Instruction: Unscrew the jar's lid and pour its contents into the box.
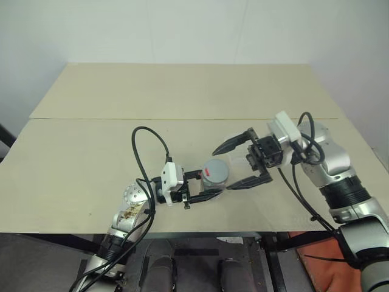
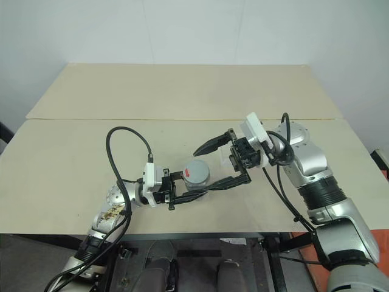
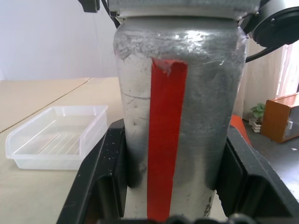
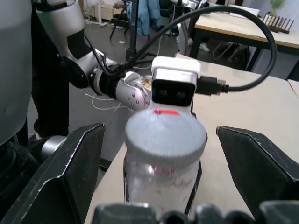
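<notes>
Clamped between the closed black fingers of the left gripper [image 1: 203, 193], the small silvery-clear cylindrical jar [image 1: 215, 177] with a red strip is held above the table [image 1: 79, 158]. Its round grey screw lid [image 4: 166, 134] is flanked, untouched, by the wide-open right gripper [image 1: 234, 164]. Beyond, the shallow clear plastic box [image 3: 51, 137] is seen resting.

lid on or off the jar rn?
On. The grey lid sits on top of the jar, which the left gripper holds; the right gripper is open around it.

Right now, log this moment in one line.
left gripper: shut on jar | right gripper: open around lid | box: on table
</notes>
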Robot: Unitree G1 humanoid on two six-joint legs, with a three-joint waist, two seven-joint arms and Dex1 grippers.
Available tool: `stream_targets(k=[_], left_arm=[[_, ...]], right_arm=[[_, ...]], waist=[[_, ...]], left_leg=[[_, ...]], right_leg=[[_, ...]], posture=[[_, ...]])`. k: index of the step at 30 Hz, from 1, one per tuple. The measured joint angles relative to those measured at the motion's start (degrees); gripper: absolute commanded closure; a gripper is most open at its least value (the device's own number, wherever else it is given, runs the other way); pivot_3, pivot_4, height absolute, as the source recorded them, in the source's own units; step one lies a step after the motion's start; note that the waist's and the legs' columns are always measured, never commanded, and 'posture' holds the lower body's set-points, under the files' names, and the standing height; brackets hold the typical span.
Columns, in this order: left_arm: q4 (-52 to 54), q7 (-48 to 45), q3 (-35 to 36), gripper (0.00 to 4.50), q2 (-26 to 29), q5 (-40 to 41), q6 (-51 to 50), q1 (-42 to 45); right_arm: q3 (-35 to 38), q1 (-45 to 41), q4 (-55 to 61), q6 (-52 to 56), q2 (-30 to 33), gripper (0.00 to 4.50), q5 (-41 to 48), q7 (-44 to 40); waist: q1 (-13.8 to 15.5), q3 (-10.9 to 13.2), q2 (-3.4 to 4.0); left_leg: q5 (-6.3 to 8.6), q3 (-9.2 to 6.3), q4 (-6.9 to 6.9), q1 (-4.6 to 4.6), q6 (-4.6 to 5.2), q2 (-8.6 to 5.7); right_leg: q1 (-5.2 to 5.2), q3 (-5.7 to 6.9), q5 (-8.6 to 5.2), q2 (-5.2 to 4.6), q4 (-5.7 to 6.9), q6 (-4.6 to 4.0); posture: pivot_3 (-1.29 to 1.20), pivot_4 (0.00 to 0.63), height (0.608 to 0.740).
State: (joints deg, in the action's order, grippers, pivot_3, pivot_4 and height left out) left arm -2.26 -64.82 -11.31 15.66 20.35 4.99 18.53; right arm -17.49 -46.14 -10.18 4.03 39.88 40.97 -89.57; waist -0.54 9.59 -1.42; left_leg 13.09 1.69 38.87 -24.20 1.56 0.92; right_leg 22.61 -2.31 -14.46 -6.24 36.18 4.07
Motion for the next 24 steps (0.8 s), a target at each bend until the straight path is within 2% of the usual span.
stream_targets(k=[10, 13, 16, 17, 24], left_arm=[[-0.11, -0.09, -0.04, 2.37, -0.15, -0.02, 0.03, 0.58], [-0.11, -0.07, -0.07, 2.37, -0.16, -0.02, 0.03, 0.57], [-0.27, 0.25, 0.14, 2.37, -0.11, -0.02, 0.02, 0.58], [-0.38, 0.26, 0.11, 2.37, -0.09, -0.04, 0.02, 0.57], [-0.62, 0.04, -0.15, 2.37, -0.11, -0.04, 0.03, 0.58]], right_arm=[[2.85, 0.04, 0.59, 2.37, -3.52, 0.05, -4.18, 0.01], [2.97, 0.46, 0.59, 2.72, -4.07, 0.63, -4.84, -0.06], [3.11, 0.71, 0.76, 2.73, -4.52, 1.53, -4.89, -0.18], [3.14, 0.86, 0.77, 2.78, -4.54, 1.70, -4.89, -0.19], [3.66, 1.73, 1.15, 2.87, -4.66, 1.70, -4.91, -0.19]], waist=[[-0.01, 0.00, 0.00], [-0.02, 0.00, 0.00], [-0.04, 0.00, 0.00], [-0.03, 0.00, 0.00], [-0.05, 0.00, 0.00]], left_leg=[[0.00, 0.00, 0.01, 0.00, 0.00, -0.01], [0.00, 0.00, 0.01, 0.00, 0.00, -0.01], [0.00, 0.00, 0.01, 0.01, 0.00, -0.01], [0.00, 0.00, 0.01, 0.00, 0.00, -0.02], [0.00, -0.01, 0.01, 0.00, 0.00, -0.02]], right_leg=[[-0.01, 0.00, 0.00, 0.00, 0.01, 0.00], [-0.01, 0.01, 0.00, 0.01, 0.01, 0.00], [-0.01, 0.01, 0.00, 0.01, 0.01, 0.00], [-0.01, 0.01, 0.00, 0.01, 0.01, 0.00], [-0.01, 0.01, 0.00, 0.01, 0.01, 0.00]], posture=[[0.00, 0.150, 0.740], [0.00, 0.150, 0.740], [0.00, 0.150, 0.740], [0.00, 0.150, 0.740], [0.00, 0.150, 0.740]])
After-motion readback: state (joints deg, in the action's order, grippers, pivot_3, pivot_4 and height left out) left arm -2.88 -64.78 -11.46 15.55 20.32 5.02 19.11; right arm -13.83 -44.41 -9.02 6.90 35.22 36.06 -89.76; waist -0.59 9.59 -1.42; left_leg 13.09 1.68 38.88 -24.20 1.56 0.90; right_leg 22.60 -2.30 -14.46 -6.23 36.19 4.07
